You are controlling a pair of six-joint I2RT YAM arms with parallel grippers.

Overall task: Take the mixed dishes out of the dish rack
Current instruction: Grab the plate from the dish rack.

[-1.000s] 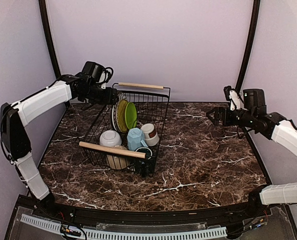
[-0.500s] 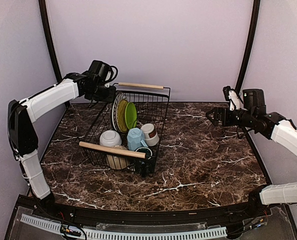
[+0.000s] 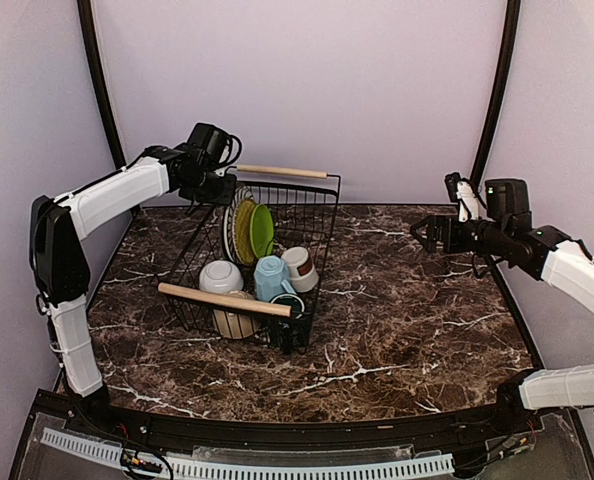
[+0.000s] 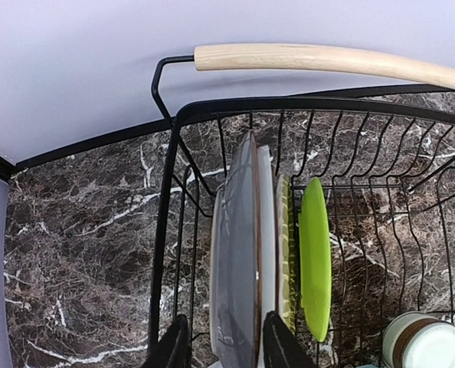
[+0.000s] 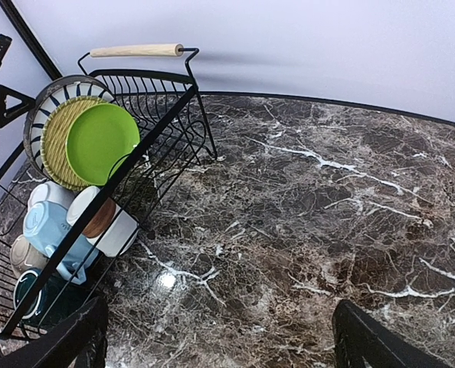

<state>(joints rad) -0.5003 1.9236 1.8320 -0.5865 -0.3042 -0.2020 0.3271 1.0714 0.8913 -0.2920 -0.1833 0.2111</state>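
The dish rack (image 3: 312,215) is a big rectangular basket of thin black wire. It has two round handles of pale wood, one at the far end (image 3: 282,171) and one at the near end (image 3: 224,299). It stands on the left half of the tabletop (image 3: 407,320), which is dark brown marble with white veins.

The left tool (image 3: 222,190) hangs over the far left corner of the rack. In the left wrist view its fingers are apart (image 4: 224,349), and the rim of the striped plate (image 4: 234,261) rises between them; I cannot tell if they touch it. This plate stands on edge. Just right of it stand a ribbed yellow-green plate (image 4: 285,253) and a smooth lime-green plate (image 4: 315,261).

In the near half of the rack are a white bowl (image 3: 220,277), a cream bowl (image 3: 235,322), a light blue mug (image 3: 269,277), a dark green mug (image 3: 287,305) and a brown-white cup (image 3: 300,268).

The right tool (image 3: 424,232) hovers above the far right of the tabletop, well apart from the rack, with its fingers spread wide and nothing in them.
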